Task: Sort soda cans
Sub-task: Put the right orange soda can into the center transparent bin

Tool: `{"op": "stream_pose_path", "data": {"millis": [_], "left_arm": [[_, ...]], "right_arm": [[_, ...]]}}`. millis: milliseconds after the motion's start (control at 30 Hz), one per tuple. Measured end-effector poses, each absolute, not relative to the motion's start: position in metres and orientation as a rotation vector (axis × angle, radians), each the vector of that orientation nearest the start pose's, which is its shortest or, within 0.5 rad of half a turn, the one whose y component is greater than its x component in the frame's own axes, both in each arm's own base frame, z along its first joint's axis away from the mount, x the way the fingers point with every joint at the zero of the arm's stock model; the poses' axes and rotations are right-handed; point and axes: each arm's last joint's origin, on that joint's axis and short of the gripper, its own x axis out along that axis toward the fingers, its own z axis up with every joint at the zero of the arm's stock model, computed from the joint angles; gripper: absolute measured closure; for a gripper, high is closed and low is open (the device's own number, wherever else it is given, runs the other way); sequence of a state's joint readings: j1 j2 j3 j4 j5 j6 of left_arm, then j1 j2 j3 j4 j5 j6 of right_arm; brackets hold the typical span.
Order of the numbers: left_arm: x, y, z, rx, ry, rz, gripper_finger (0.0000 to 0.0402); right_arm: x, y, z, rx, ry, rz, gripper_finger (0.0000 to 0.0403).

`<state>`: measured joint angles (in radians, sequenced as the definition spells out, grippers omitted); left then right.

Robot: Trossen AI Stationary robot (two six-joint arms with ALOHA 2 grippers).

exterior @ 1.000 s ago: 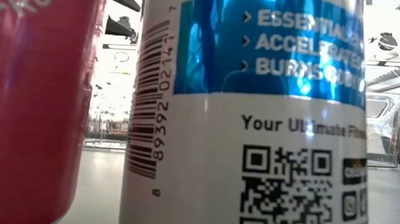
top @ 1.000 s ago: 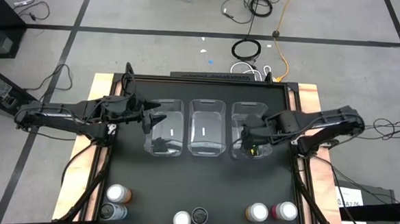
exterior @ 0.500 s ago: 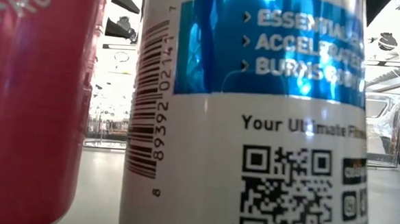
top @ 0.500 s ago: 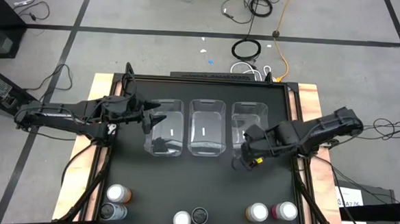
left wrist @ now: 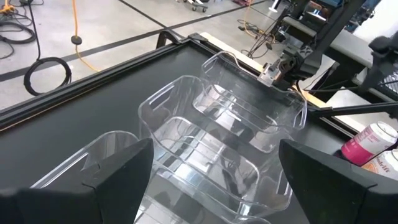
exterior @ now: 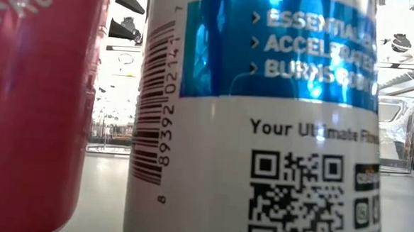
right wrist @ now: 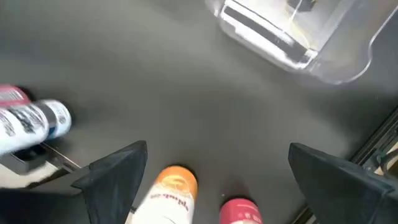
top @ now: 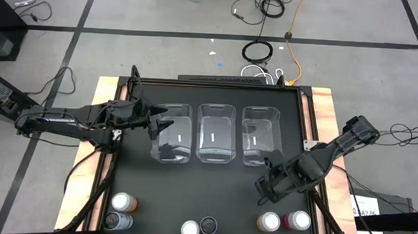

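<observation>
Six soda cans stand upright along the table's near edge. An orange can point(top: 122, 201) and a grey can point(top: 117, 221) stand at the near left. A silver-topped can point(top: 190, 231) and a dark can point(top: 208, 224) stand in the middle. An orange can point(top: 268, 222) and a pink can point(top: 297, 220) stand at the near right. My right gripper point(top: 265, 192) hangs open above the table, pointing down, just short of the orange can point(right wrist: 171, 191) and the pink can point(right wrist: 240, 210). My left gripper point(top: 156, 125) stands open at the left clear bin point(top: 172, 133), holding nothing.
Three clear plastic bins stand in a row mid-table: the left one, the middle one point(top: 216, 133) and the right one point(top: 260, 134). A raised black rim point(top: 218, 84) frames the table. In the low view, a pink can point(exterior: 30, 107) and a blue-and-white can point(exterior: 263, 119) fill the picture.
My right gripper has swung from over the right bin toward the table's near edge, closing on the orange and pink cans at the near right. It has rolled about its pointing line as it went and stays open. The cans and bins have not moved.
</observation>
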<state>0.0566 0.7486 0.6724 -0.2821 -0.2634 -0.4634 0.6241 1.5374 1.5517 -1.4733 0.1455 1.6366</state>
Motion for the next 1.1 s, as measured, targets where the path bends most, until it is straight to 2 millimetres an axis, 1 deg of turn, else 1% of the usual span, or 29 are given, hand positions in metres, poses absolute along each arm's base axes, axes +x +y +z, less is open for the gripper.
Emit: {"op": "stream_pose_path", "data": {"millis": [167,333,400,567,733,867,1000,1100], "left_arm": [[0.164,0.017,0.291,-0.418,0.277,0.393,0.0047],[0.165,0.017,0.291,-0.414,0.277,0.386,0.0047],[0.165,0.016,0.291,-0.358,0.292,0.357,0.0047],[0.165,0.014,0.290,-0.186,0.342,0.241,0.0047],[0.165,0.012,0.290,-0.115,0.355,0.168,0.0047],[0.166,0.010,0.290,-0.120,0.359,0.101,0.0047],[0.166,0.006,0.290,-0.111,0.364,-0.007,0.0047],[0.166,0.002,0.290,-0.111,0.365,-0.044,0.0047]], "right_arm": [[0.220,0.172,0.321,0.713,1.327,-0.689,0.0020],[0.222,0.195,0.311,0.655,1.391,-0.537,0.0020],[0.222,0.204,0.308,0.642,1.388,-0.484,0.0020],[0.219,0.222,0.298,0.584,1.422,-0.438,0.0020],[0.213,0.234,0.293,0.562,1.445,-0.401,0.0020],[0.210,0.239,0.293,0.569,1.441,-0.387,0.0020],[0.207,0.243,0.293,0.576,1.434,-0.369,0.0020],[0.206,0.245,0.294,0.578,1.431,-0.361,0.0020]]}}
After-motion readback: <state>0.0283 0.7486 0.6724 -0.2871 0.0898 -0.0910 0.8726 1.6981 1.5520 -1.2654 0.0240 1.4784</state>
